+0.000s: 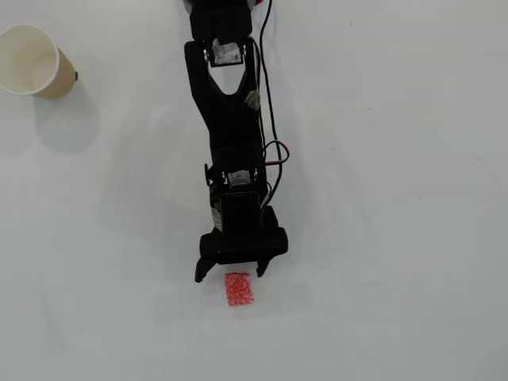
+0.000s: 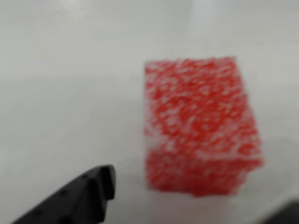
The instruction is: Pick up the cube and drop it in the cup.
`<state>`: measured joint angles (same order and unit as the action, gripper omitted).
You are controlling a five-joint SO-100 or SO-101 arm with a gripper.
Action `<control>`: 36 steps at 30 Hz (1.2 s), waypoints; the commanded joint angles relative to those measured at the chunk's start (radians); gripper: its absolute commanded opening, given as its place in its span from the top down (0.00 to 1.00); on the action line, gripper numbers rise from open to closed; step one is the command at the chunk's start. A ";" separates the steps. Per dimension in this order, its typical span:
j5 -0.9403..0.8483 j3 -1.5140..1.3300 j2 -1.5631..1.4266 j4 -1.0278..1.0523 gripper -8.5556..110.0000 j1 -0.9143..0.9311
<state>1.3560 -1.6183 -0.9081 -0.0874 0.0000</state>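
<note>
A black robot arm (image 1: 230, 143) reaches down the middle of a white table (image 1: 397, 198) in the overhead view, its gripper (image 1: 231, 275) poised just above a small red cube (image 1: 238, 289) that sits at about six o'clock from the arm's tip. The task appears barely begun: the cube rests on the table, ungrasped, and the cup (image 1: 33, 60) lies well apart at roughly ten o'clock from the gripper, near the picture's upper left corner, its pale inside apparently empty. The grasp, the lift, the carry across the table and the drop all seem yet to come. The jaws stand moderately apart, wider than the cube, with one fingertip at seven o'clock and the other at five o'clock of the black wrist block, and they hold nothing. In the blurred wrist view the cube (image 2: 201, 126) fills the right of centre, speckled and sponge-like, with one dark finger (image 2: 84, 196) at seven o'clock, clear of its face; whether the other finger touches the cube cannot be told.
</note>
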 commanded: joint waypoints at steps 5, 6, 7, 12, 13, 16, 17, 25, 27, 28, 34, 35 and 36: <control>-0.008 0.133 -0.049 -0.038 0.57 0.012; -0.008 0.133 -0.048 -0.038 0.57 0.014; -0.008 0.133 -0.048 -0.038 0.57 0.015; -0.008 0.133 -0.043 -0.048 0.57 0.020; -0.009 0.133 -0.043 -0.049 0.57 0.020; -0.011 0.135 -0.043 -0.064 0.57 0.023; -0.012 0.135 -0.043 -0.071 0.57 0.026; -0.012 0.135 -0.035 -0.117 0.57 0.041; -0.012 0.135 -0.035 -0.118 0.57 0.041; -0.012 0.132 -0.035 -0.118 0.57 0.043; -0.012 0.107 -0.012 -0.117 0.57 0.048; -0.012 0.114 -0.002 -0.120 0.57 0.048; -0.012 0.124 0.011 -0.120 0.57 0.048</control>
<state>1.3560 -1.6183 -0.8667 -0.1672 0.0337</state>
